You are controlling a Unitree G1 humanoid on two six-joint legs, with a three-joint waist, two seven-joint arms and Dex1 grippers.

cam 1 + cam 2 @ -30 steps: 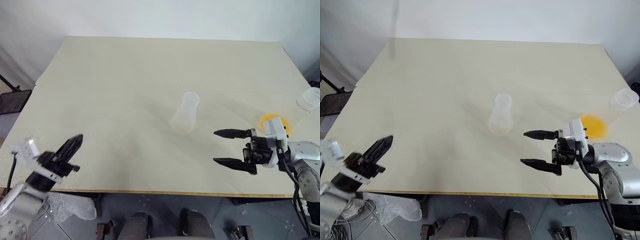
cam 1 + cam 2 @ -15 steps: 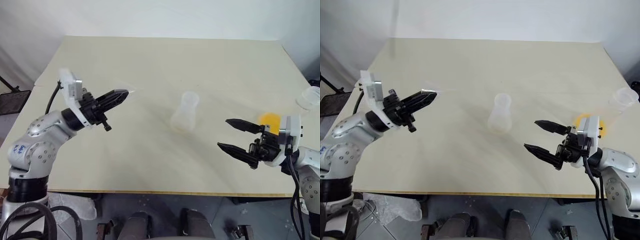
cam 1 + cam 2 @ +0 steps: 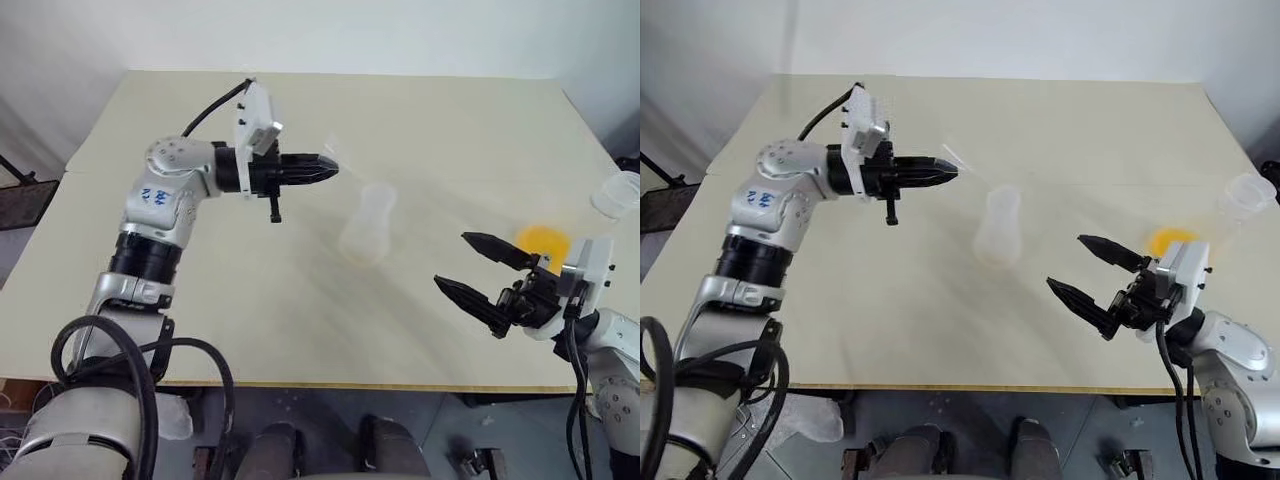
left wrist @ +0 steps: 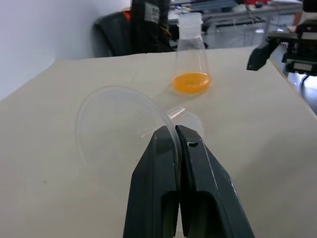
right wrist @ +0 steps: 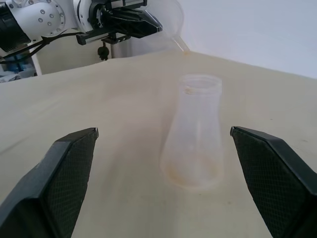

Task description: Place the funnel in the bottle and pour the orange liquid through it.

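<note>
Funnel [image 4: 119,121] pinched in our left claw [image 3: 325,168], raised beside the bottle [image 3: 367,225]; our right claw [image 3: 478,268] gapes empty near that bottle.

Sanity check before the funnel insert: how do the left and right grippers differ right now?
The left gripper is shut on the rim of the funnel; the right gripper is wide open and holds nothing. The left gripper is to the left of the bottle; the right gripper is to its right. Both have black fingers aimed roughly toward the bottle.
</note>
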